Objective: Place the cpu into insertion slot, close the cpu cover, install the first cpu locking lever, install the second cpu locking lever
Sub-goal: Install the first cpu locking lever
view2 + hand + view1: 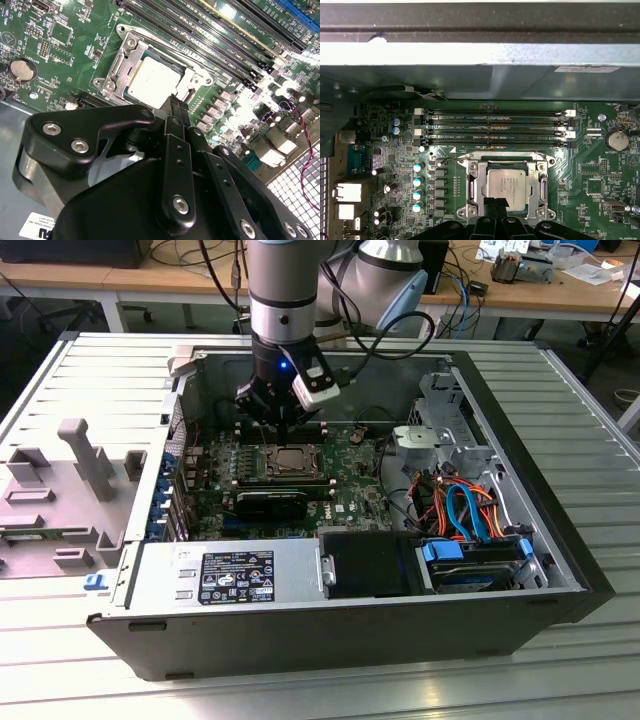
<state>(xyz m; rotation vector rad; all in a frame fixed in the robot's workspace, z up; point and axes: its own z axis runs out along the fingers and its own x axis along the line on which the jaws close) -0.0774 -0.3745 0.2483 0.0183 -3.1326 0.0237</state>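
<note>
We are logging: gripper [283,426] hovering just above the socket, fingers [178,107] pressed together, holding nothing | chip [506,183] lying flat in the socket [471,186], silver top showing | cover plate [124,67] sitting around the chip in both wrist views | green board [350,490] lying inside the open computer case [560,540]
</note>
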